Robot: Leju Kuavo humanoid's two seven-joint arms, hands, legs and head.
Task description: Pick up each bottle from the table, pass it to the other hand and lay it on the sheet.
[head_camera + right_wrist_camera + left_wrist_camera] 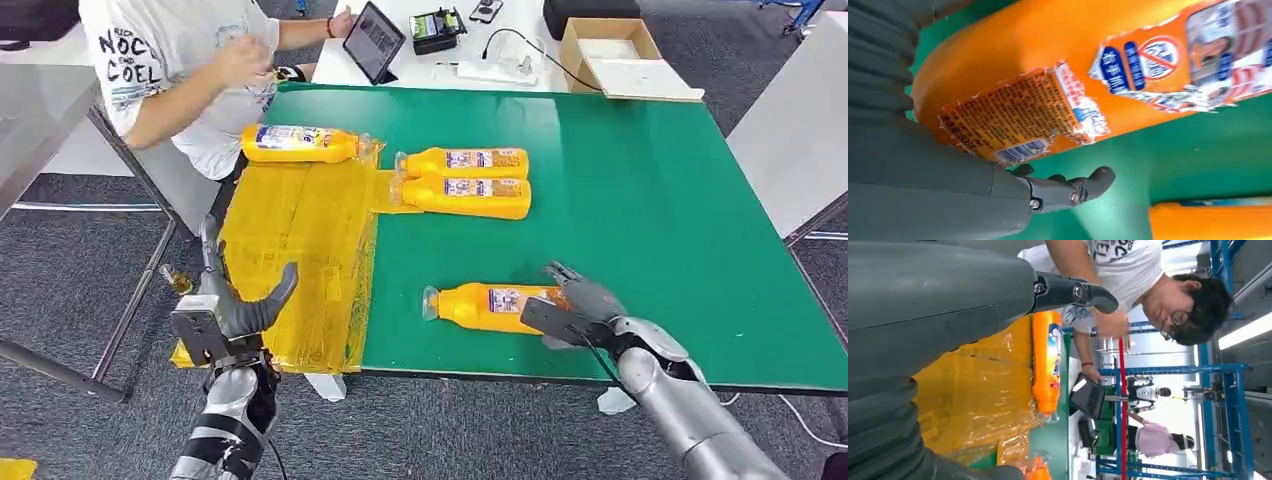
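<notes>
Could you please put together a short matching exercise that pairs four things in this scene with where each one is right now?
Things:
1. nearest bottle
2. far-left bottle
3. left hand
4. tablet

Places:
A. lying on the yellow sheet, at its far end
B. held out above the near end of the sheet, holding nothing
C. propped on the white table beyond the green table
D. lying on the green surface, with the right hand at its base

Pairs: 1-D, 2-A, 3-B, 4-C
</notes>
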